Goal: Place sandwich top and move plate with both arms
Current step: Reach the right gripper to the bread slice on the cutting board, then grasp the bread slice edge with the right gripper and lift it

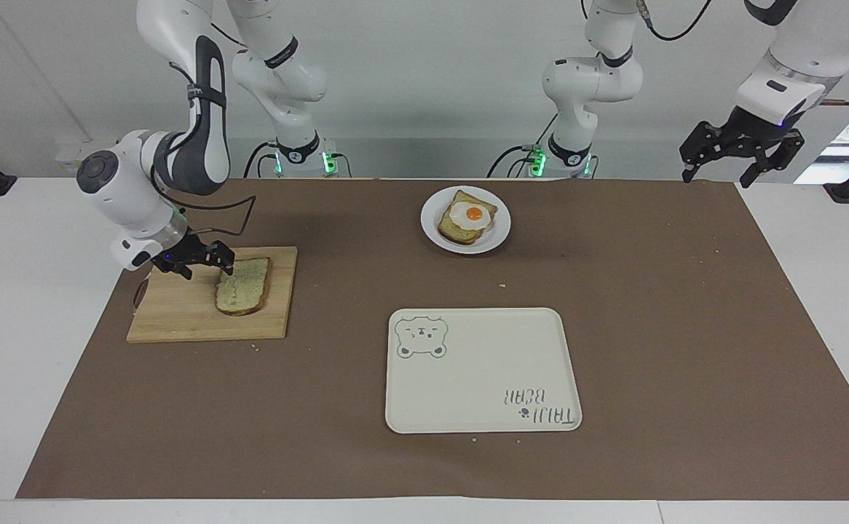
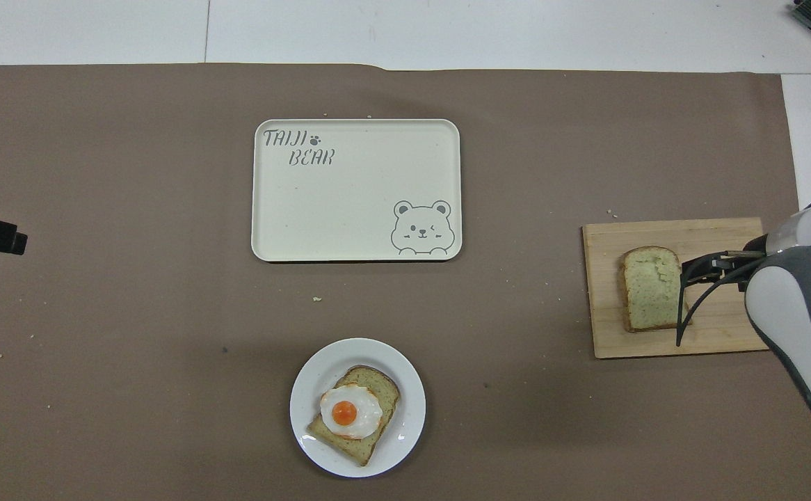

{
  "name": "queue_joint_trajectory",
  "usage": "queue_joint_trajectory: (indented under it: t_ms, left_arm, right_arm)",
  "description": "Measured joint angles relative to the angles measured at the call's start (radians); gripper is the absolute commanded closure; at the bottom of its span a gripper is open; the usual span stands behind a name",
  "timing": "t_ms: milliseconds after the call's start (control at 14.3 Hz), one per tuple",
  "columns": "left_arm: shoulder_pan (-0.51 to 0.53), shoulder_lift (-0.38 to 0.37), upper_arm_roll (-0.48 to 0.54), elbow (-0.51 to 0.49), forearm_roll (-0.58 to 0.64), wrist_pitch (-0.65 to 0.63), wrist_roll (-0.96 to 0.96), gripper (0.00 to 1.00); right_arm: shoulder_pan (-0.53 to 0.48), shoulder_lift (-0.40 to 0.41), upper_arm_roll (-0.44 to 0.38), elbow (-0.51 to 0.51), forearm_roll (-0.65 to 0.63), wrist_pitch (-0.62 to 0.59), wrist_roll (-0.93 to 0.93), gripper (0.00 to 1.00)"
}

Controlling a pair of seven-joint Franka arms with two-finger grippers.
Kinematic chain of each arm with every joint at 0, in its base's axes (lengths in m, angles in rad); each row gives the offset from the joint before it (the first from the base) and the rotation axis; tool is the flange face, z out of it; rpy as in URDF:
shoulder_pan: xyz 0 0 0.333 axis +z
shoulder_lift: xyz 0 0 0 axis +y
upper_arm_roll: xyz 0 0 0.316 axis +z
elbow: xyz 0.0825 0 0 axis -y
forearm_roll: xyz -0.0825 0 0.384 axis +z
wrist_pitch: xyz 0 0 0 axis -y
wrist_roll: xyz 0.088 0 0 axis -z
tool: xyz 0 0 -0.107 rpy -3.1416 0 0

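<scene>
The sandwich top lies flat on a wooden cutting board at the right arm's end of the table; it also shows in the overhead view. My right gripper is open and low over the board, right beside the slice's edge, and it also shows in the overhead view. I cannot tell whether it touches the slice. The plate stands near the robots and holds a bread slice with a fried egg. My left gripper is open and waits high over the left arm's end of the table.
A cream tray with a bear drawing lies farther from the robots than the plate, mid-table. A brown mat covers the table. Crumbs are scattered on it.
</scene>
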Motion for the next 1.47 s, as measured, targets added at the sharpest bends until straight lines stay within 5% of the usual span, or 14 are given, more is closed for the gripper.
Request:
queue_joint_trajectory:
  t_ms: [420, 560, 981, 1471]
  left_arm:
    - [0.000, 0.000, 0.000, 0.000, 0.000, 0.000, 0.000, 0.00]
    - [0.000, 0.000, 0.000, 0.000, 0.000, 0.000, 0.000, 0.00]
    - [0.000, 0.000, 0.000, 0.000, 0.000, 0.000, 0.000, 0.00]
    - [0.000, 0.000, 0.000, 0.000, 0.000, -0.019, 0.000, 0.00]
  right_arm:
    - [0.002, 0.005, 0.002, -0.065, 0.004, 0.047, -0.001, 0.64]
    - [0.002, 0.005, 0.003, -0.075, 0.007, 0.056, -0.001, 1.00]
    - [0.001, 0.009, 0.003, -0.056, 0.019, 0.034, -0.020, 1.00]
    - [-0.017, 0.013, -0.001, 0.128, 0.189, -0.193, -0.020, 1.00]
